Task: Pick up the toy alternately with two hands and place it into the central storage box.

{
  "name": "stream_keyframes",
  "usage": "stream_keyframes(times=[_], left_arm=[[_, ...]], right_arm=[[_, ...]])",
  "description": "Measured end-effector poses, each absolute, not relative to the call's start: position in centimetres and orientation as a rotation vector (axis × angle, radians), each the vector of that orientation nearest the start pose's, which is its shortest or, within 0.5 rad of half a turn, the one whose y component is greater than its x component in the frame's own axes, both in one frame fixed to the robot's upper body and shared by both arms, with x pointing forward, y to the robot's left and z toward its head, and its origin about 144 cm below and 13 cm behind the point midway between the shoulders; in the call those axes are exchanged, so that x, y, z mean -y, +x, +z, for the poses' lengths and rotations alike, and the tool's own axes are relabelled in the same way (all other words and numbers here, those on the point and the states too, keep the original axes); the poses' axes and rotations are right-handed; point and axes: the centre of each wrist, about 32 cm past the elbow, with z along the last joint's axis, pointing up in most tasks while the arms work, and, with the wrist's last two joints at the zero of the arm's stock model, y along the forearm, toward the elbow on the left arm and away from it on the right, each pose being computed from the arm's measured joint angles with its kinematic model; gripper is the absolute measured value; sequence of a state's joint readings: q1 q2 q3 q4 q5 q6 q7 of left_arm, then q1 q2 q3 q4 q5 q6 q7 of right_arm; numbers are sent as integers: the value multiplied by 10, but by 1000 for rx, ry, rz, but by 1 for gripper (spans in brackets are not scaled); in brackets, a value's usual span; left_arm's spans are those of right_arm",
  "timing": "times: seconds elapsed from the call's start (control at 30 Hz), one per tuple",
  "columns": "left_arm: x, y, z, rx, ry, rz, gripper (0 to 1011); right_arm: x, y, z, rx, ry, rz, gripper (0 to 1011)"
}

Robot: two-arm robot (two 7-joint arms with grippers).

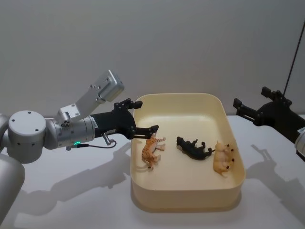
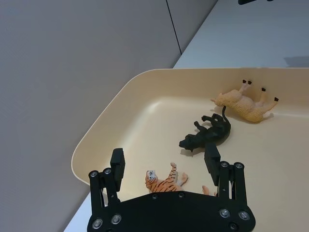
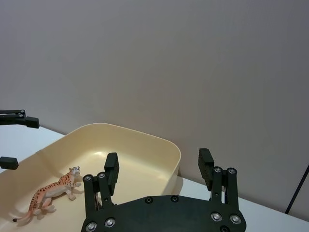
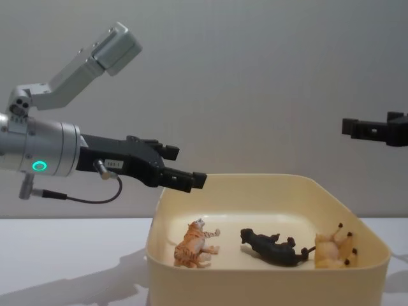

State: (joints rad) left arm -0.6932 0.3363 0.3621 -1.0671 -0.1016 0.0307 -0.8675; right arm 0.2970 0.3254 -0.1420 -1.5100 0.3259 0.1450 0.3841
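Left gripper (image 1: 143, 121) over left rim of central storage box (image 1: 183, 197), fingers spread, empty. Tiger toy (image 1: 151, 151), black toy (image 1: 194, 147), tan toy (image 1: 223, 158) lie inside. Right gripper (image 1: 249, 101) raised right of box, fingers spread.

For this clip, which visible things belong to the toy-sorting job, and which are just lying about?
Job:
storage box
tiger toy, black animal toy, tan animal toy, all lying in the box
left tool, open over the tiger
right tool, open, off to the box's right

Lying about:
white table

Lab: bare white table (image 1: 71, 200), blank wall (image 1: 190, 43)
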Motion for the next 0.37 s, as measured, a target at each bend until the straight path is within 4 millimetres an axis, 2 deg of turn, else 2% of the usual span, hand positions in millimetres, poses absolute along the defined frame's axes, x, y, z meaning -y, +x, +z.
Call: stream_keyframes(times=[0.37], left_arm=[[-281, 629, 1258, 216, 328, 585, 1001]], right_arm=[[285, 534, 1232, 59, 4, -1075, 1001]])
